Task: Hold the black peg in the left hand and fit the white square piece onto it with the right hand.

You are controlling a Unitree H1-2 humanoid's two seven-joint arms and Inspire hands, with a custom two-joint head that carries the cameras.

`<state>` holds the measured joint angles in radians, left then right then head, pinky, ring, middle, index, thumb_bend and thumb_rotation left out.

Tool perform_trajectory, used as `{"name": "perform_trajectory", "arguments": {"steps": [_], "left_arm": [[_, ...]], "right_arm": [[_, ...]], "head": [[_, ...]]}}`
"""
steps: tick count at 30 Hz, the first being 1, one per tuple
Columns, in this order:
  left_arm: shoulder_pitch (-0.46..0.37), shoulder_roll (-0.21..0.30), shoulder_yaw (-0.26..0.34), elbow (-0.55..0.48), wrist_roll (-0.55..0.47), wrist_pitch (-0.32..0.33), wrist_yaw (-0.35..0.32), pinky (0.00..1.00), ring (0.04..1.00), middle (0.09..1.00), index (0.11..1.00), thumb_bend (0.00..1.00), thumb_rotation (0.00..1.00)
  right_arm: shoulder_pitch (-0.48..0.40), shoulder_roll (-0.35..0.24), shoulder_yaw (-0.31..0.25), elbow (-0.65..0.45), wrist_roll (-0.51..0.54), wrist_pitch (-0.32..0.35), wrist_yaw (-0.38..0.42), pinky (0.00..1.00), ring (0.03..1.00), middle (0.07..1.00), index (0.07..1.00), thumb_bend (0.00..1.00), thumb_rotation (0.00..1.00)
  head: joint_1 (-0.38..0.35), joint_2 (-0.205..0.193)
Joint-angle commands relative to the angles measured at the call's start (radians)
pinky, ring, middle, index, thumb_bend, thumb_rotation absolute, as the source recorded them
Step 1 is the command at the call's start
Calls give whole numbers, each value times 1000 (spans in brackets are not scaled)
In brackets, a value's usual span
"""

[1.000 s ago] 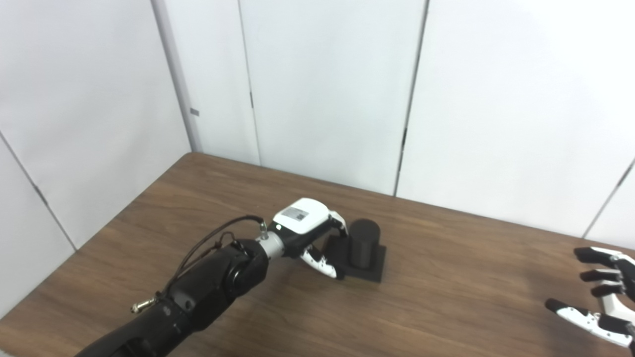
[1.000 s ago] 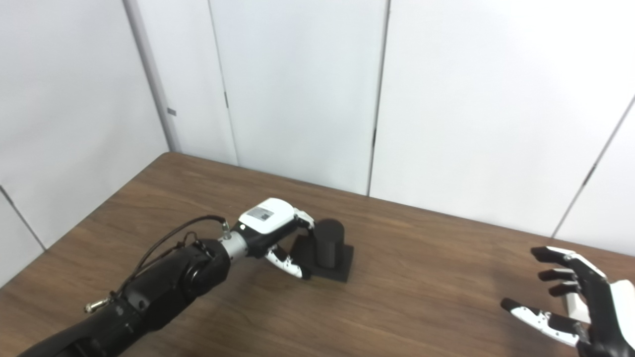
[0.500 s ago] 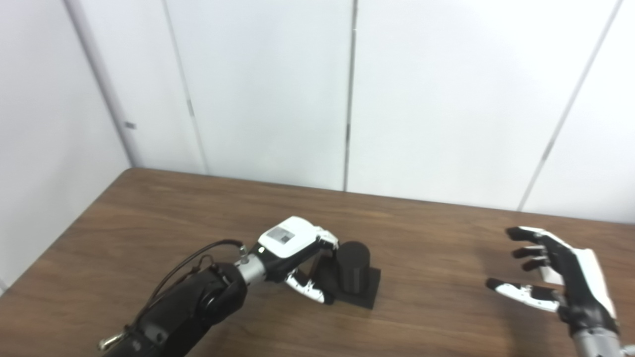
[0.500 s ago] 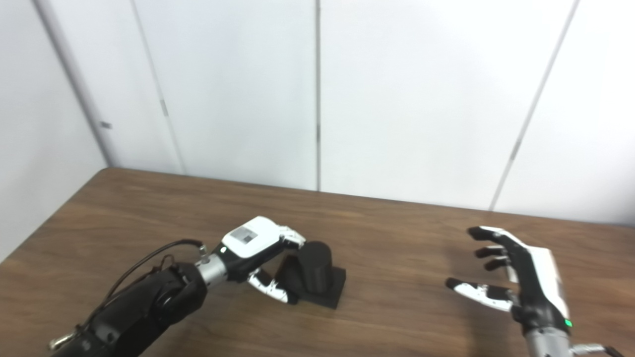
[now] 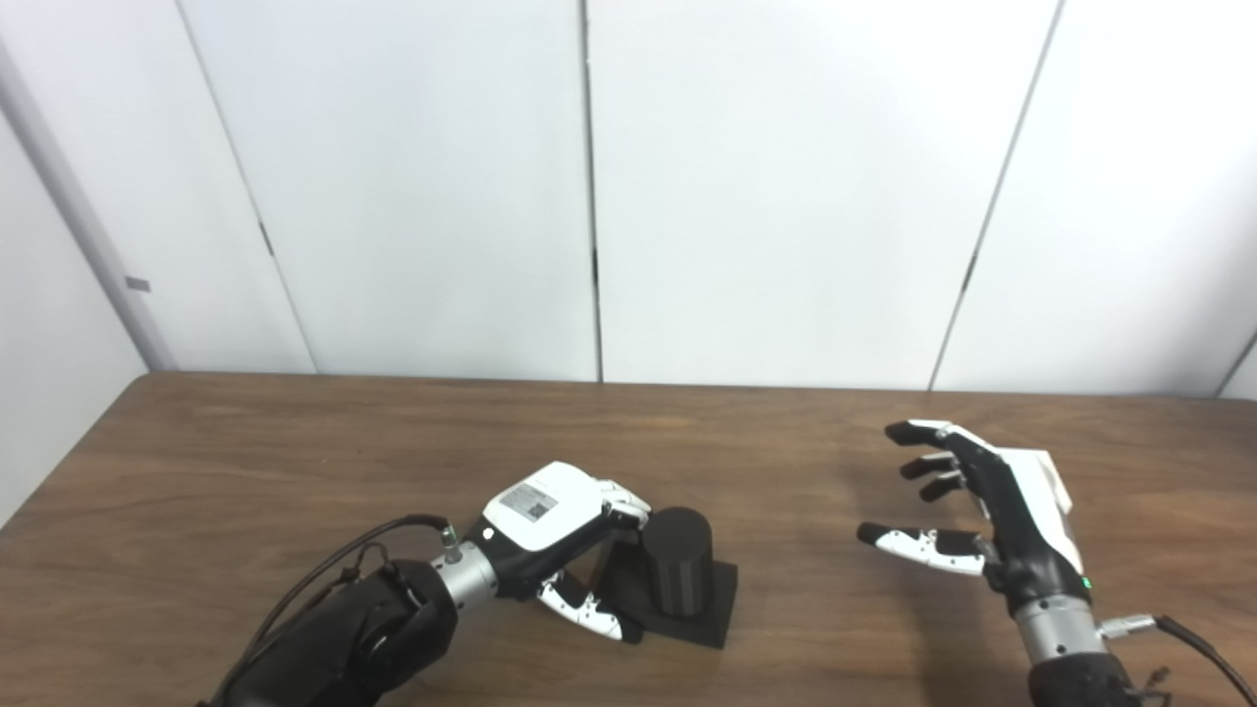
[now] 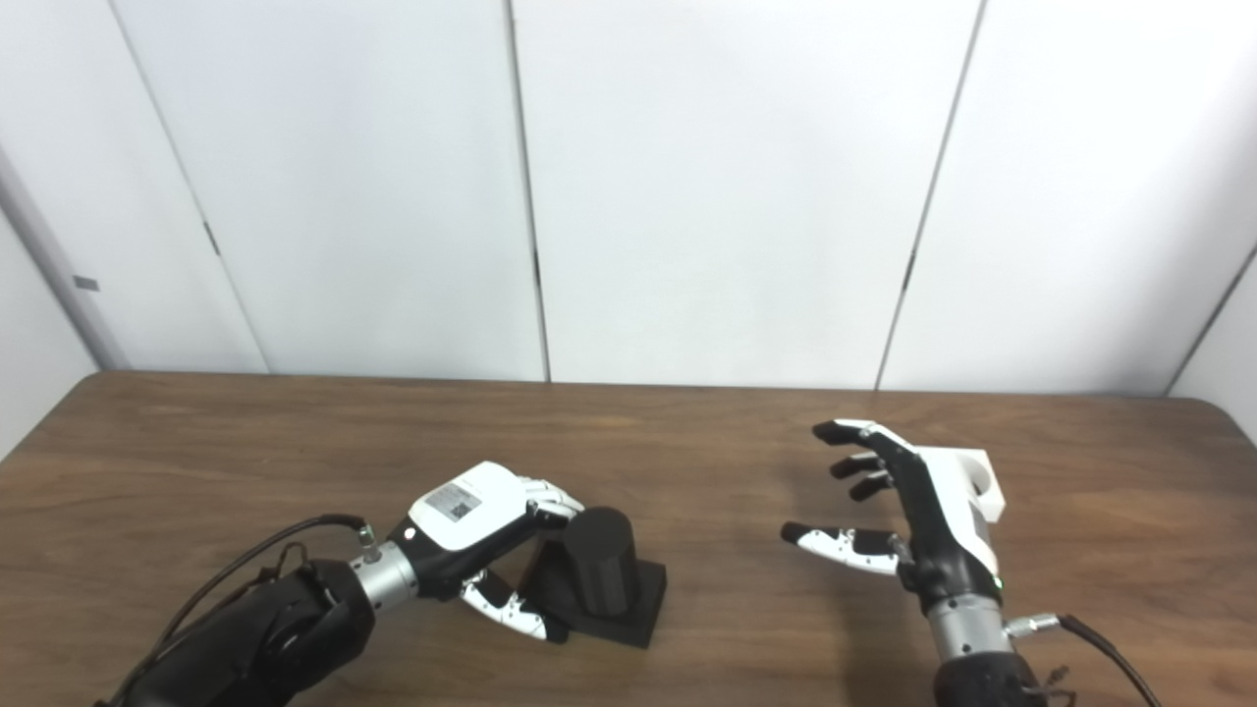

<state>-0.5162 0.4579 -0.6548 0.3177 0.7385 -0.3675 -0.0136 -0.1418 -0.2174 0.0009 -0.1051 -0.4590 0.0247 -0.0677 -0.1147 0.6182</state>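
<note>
A black peg [image 5: 678, 571] stands upright on its square black base [image 5: 709, 619] on the wooden table [image 5: 295, 462]. My left hand [image 5: 550, 516] wraps the peg's left side: fingers touch the cylinder near its top, and the thumb lies across the base's front-left corner. My right hand [image 6: 918, 516] hovers open at the right, fingers spread and pointing left. The white square piece [image 6: 977, 476], with a round hole, sits just behind and to the right of that hand, partly hidden by it. Nothing is in the right hand.
White wall panels [image 5: 766, 187] run close behind the table's far edge. The table's right corner [image 6: 1218, 412] shows in the right eye view. A cable [image 5: 1193, 643] trails from the right wrist. Bare wood lies between the peg and the right hand.
The whole picture has shifted as the camera turned right, bringing the right hand and white piece fully into view. The left hand keeps the same hold on the peg.
</note>
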Motion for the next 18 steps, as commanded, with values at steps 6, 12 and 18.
{"name": "perform_trajectory", "arguments": {"steps": [6, 12, 18], "left_arm": [[44, 19, -88, 26, 101, -18, -113, 744, 819, 799, 494, 521, 78], [48, 33, -92, 34, 102, -21, -110, 743, 817, 800, 493, 522, 76], [57, 46, -91, 44, 99, -51, -83, 745, 808, 794, 493, 522, 74]], "right_arm": [[-104, -174, 44, -149, -112, 150, 222, 645, 775, 826, 758, 710, 105], [-220, -346, 114, -173, -212, 263, 448, 615, 797, 858, 781, 824, 132], [-321, -418, 169, -99, -290, 295, 540, 727, 856, 883, 782, 883, 122]], "head": [[-122, -23], [-232, -63], [-304, -91]]}}
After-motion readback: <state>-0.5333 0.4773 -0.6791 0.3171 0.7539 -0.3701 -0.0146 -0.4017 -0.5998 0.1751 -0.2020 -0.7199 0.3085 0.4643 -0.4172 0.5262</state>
